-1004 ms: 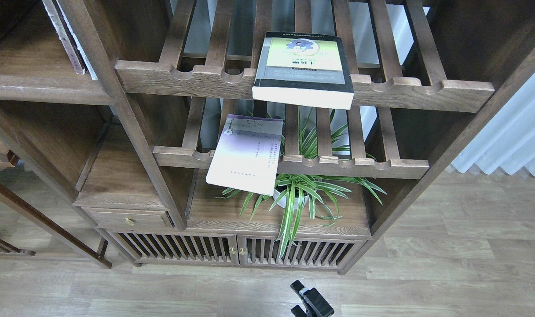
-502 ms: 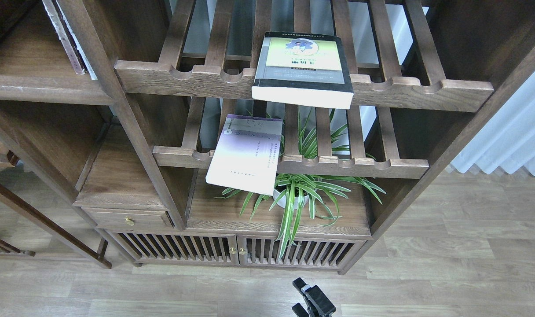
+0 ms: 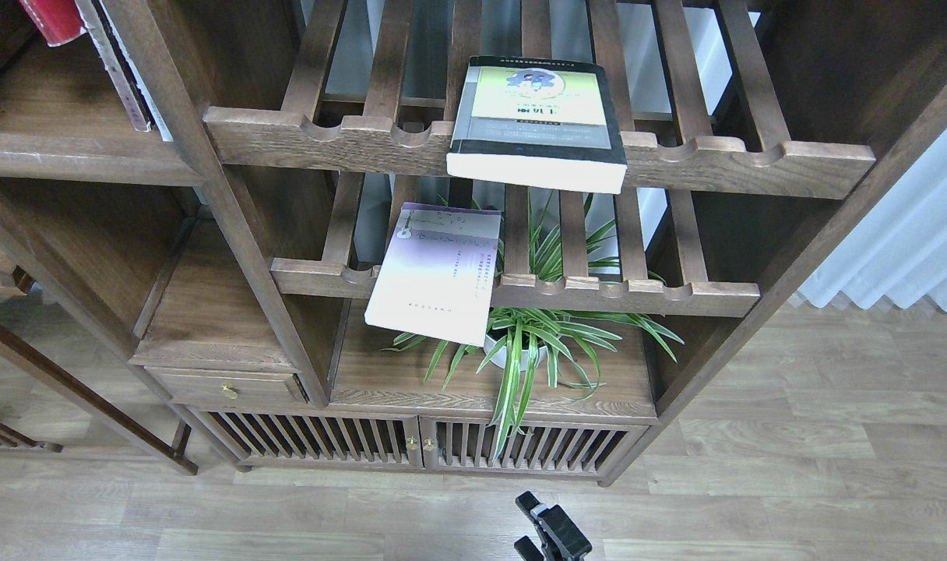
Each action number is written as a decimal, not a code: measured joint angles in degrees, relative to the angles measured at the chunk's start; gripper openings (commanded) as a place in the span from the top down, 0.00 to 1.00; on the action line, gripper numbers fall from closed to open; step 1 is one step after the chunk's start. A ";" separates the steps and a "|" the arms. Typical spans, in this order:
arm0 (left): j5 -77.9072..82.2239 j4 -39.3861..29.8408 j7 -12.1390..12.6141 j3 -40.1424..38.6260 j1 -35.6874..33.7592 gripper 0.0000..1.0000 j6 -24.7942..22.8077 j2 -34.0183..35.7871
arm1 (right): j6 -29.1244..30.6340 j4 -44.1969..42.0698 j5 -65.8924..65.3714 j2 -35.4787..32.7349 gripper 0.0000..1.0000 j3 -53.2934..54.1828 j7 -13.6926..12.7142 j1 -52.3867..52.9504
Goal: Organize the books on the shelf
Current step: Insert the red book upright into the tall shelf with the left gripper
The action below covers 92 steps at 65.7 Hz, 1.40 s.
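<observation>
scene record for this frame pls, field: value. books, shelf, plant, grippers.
thick book: flat on upper slatted rack, front edge overhanging the rail
pale book: tilted on lower rack, overhanging its rail
red book: only a corner shows at top left, above the shelf
other books: leaning on the shelf by the post
plant: potted, below the lower rack
gripper: bottom edge, holding nothing; which arm and finger state unclear

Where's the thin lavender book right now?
In the head view, the lavender book lies tilted, left of centre on the lower slatted rack, overhanging its front rail, just above and left of the potted plant.
</observation>
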 measured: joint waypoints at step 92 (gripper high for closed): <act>-14.14 -19.92 -0.16 -17.66 30.66 0.24 0.00 7.05 | -0.03 1.01 3.11 0.00 0.01 0.79 0.31 3.17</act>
